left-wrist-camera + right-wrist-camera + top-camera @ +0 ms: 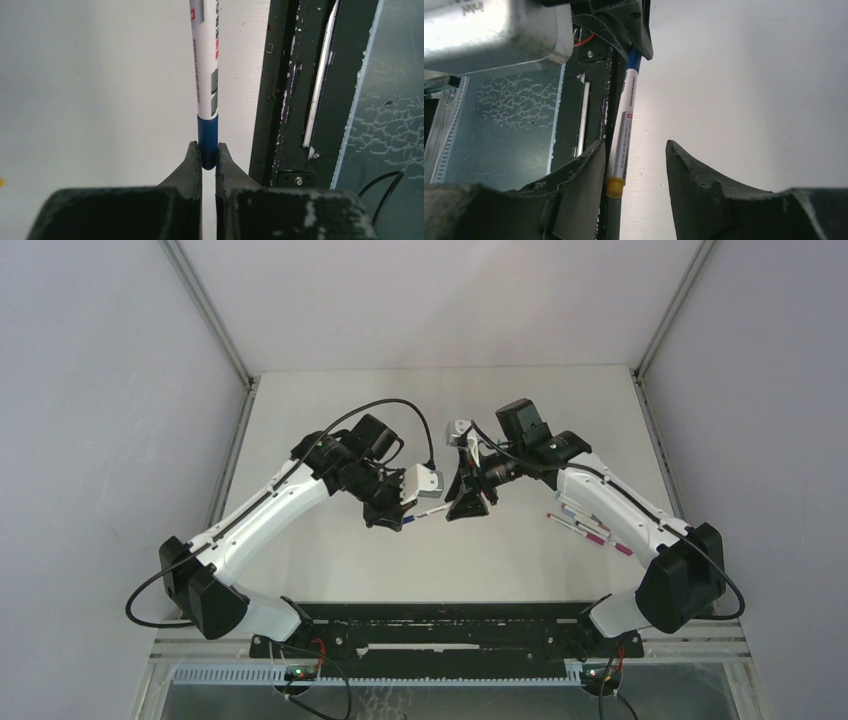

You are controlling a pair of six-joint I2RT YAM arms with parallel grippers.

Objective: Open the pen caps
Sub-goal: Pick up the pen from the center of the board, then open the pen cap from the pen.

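A white-barrelled pen [430, 510] hangs in the air between my two grippers above the middle of the table. My left gripper [209, 152] is shut on the pen's blue cap [207, 135], and the barrel [206, 65] points straight away from it. In the right wrist view the pen [624, 125] ends in a stubby orange-yellow cap [615, 186]. My right gripper [635, 150] is open around that end. The cap lies against the left finger [584, 170], with a wide gap to the other finger. From above, the right gripper [468, 505] faces the left gripper [405, 520].
Several more white pens with coloured ends [590, 528] lie on the table [330, 420] under my right forearm. A black rail [450, 625] runs along the near edge between the arm bases. Grey walls enclose the left, right and back.
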